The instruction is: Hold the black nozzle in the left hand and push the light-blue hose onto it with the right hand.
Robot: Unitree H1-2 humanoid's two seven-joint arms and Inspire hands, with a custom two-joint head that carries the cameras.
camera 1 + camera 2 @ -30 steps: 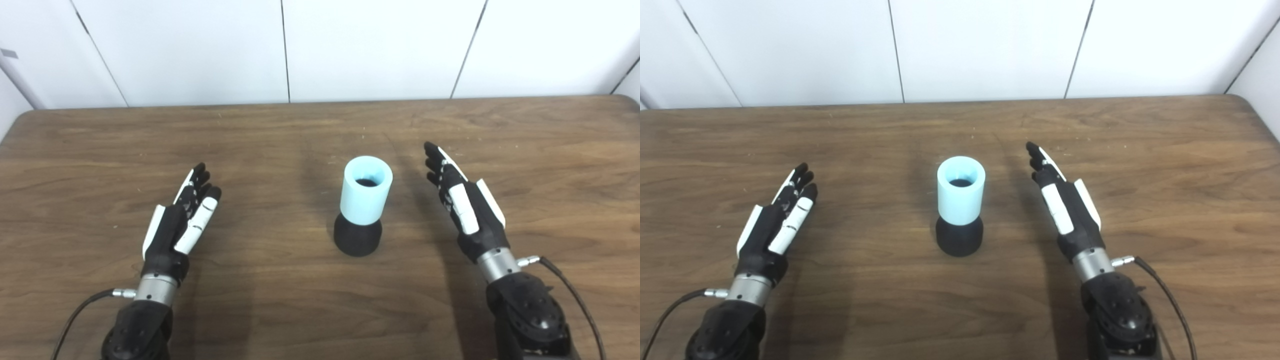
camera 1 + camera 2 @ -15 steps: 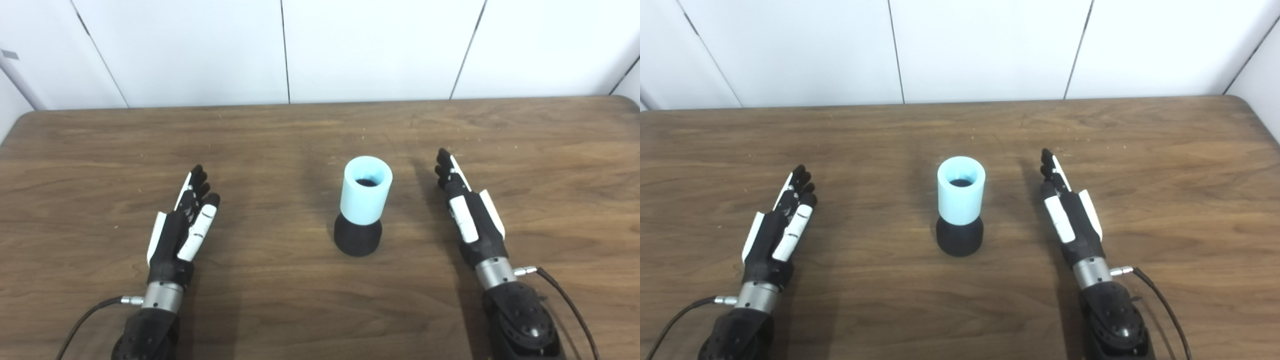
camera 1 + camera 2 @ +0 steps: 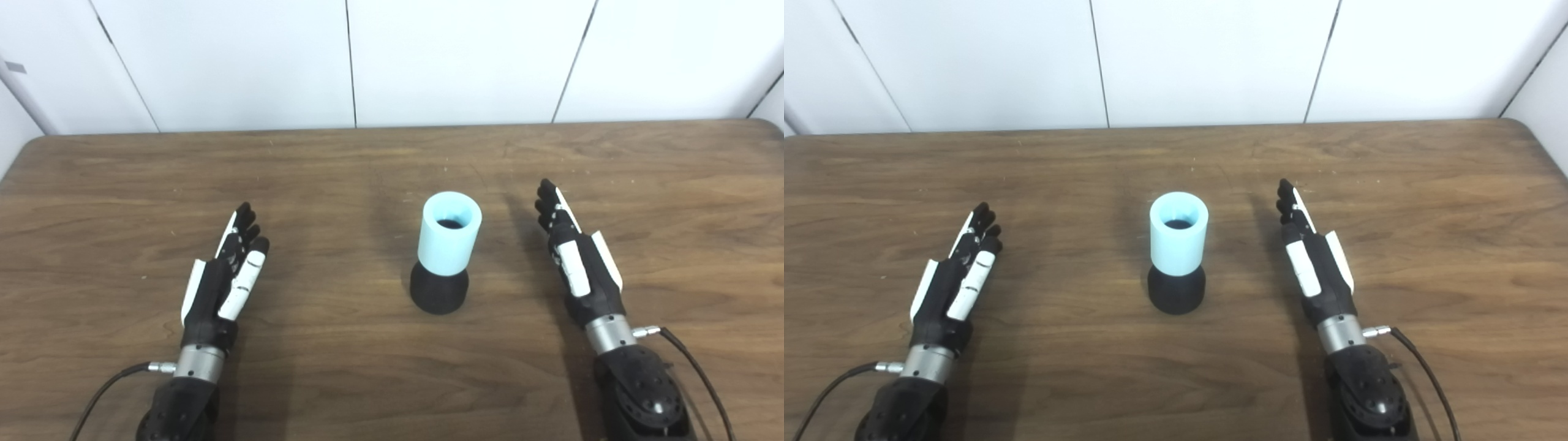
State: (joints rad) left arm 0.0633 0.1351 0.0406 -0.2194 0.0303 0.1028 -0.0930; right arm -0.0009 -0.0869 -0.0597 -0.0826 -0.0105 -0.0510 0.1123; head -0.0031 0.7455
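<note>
The light-blue hose (image 3: 449, 233) stands upright on the black nozzle (image 3: 439, 294) at the middle of the wooden table (image 3: 380, 159); the nozzle's top shows dark inside the hose's open mouth. My left hand (image 3: 223, 275) is held open above the table well to the left of them, fingers stretched forward, holding nothing. On the other side, my right hand (image 3: 576, 260) is held open and empty too, a hand's width from the hose. Neither hand touches the hose or nozzle.
White wall panels (image 3: 459, 55) rise behind the table's far edge. A black cable (image 3: 698, 373) runs from the right wrist and another cable (image 3: 104, 392) from the left wrist toward the picture's bottom edge.
Both hands drew back a little toward me and settled lower; the right hand shifted slightly rightward, away from the hose. Hose and nozzle have stayed put.
</note>
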